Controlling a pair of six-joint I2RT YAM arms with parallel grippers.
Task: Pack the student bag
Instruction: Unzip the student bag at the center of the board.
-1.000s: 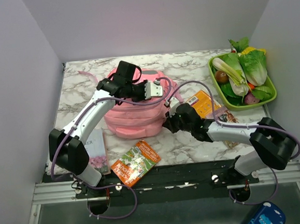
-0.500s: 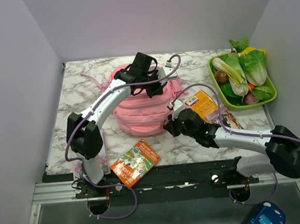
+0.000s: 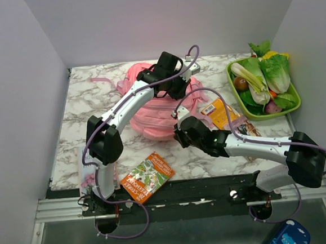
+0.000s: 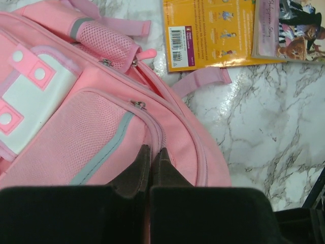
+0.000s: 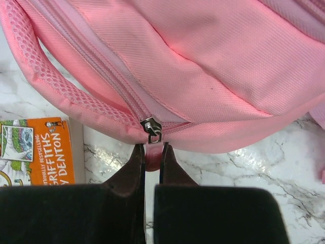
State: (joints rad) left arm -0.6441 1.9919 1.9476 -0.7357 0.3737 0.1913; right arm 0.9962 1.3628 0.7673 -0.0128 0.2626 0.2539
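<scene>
The student bag point(image 3: 151, 114), a large pink backpack with grey-green trim and a white patch point(image 4: 30, 107), lies mid-table. My left gripper point(image 3: 180, 91) reaches over its far right side. Its fingers point(image 4: 151, 155) are shut, pinching pink fabric at a pocket seam. My right gripper point(image 3: 178, 131) is at the bag's near right edge. Its fingers point(image 5: 152, 152) are shut on the pink pull tab hanging from a metal zip slider point(image 5: 152, 128). The zip there looks closed.
An orange book point(image 3: 147, 177) lies near the front edge; it also shows in the right wrist view point(image 5: 35, 152). A yellow book point(image 3: 221, 113) and another book point(image 3: 245, 128) lie right of the bag. A green tray point(image 3: 293, 107) of vegetables stands back right. A book point(image 3: 90, 174) lies front left.
My left arm has swung right across the bag to its right side. The bag has shifted and turned a little to the right. My right gripper has stayed at the bag's near right edge.
</scene>
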